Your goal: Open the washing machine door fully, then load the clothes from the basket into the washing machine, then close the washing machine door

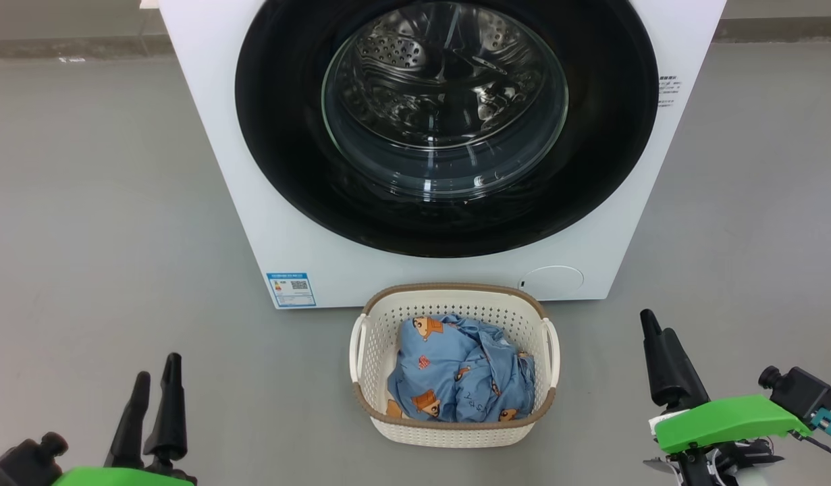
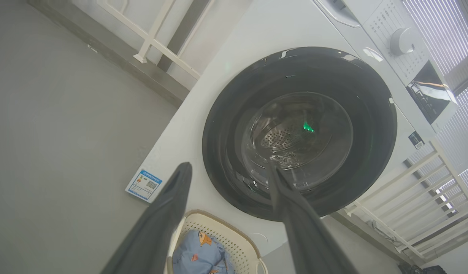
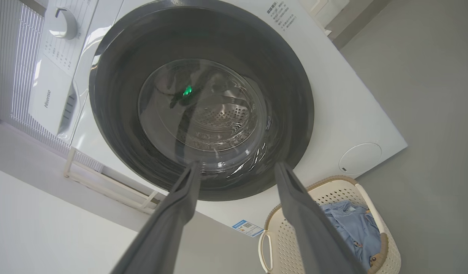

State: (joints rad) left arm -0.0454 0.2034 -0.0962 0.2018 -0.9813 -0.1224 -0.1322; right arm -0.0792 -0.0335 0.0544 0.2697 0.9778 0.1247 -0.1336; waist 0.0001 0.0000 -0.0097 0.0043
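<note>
A: Opened the washing machine door (image 1: 445,115) yet?
B: No. Shut flat against the washing machine (image 1: 334,270).
A: Loaded the clothes (image 1: 459,371)?
B: No. Bundled in the basket (image 1: 449,435), on the floor just in front.
A: Holding anything with the left gripper (image 1: 157,368)?
B: Nothing. Spread wide, down low to one side. Same for the right gripper (image 1: 658,325), on the other side.
A: So what to do?
B: Open, load, close. All three.
</note>
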